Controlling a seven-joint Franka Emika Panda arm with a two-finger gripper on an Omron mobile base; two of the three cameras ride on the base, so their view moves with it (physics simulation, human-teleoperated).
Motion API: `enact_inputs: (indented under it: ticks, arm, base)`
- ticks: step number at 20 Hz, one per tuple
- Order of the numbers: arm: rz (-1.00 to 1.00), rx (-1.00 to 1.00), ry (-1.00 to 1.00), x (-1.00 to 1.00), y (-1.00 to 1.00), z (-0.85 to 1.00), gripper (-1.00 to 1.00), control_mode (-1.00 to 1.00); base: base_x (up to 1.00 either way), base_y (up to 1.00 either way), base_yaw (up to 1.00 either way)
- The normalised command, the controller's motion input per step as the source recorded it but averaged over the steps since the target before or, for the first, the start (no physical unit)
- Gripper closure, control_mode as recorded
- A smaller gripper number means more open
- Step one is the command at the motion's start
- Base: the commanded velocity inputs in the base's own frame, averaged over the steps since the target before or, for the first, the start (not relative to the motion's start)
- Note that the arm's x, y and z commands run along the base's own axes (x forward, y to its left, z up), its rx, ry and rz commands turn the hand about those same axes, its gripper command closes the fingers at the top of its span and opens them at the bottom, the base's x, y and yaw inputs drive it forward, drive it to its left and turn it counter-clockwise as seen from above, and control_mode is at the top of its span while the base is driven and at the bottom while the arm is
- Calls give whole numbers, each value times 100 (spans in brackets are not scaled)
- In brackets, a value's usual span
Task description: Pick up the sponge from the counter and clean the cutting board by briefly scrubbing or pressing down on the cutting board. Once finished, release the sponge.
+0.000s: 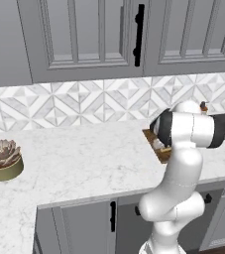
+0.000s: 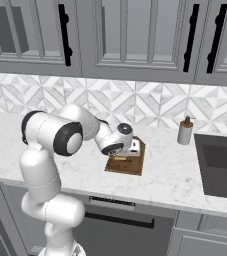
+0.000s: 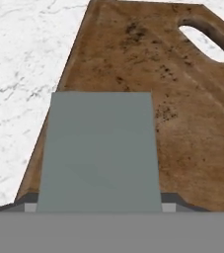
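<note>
In my hand view the sponge [image 3: 99, 148] sits at six o'clock between my gripper's [image 3: 99, 205] fingers, clamped, its grey-green face lying on the cutting board [image 3: 182, 113]. The board's handle slot is at one o'clock; the counter [image 3: 19, 74] spreads at nine o'clock.

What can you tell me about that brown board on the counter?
The cutting board is a thin flat rectangle of dark brown, speckled wood with an oval handle hole near one end. It lies flat on the white marble counter. A grey-green sponge sits over its near part, with the gripper right above.
</note>
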Motion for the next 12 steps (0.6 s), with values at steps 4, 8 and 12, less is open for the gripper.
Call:
enact_inputs:
  ticks: [4,8,12]
  arm:
    - [0,0,1,-17,0,-6,100,-100]
    - [0,0,0,-9,-7,-3,100,-100]
    - [0,0,-8,63,-3,0,100,-100]
  base:
    - [0,0,0]
    - [0,0,0]
    - [0,0,0]
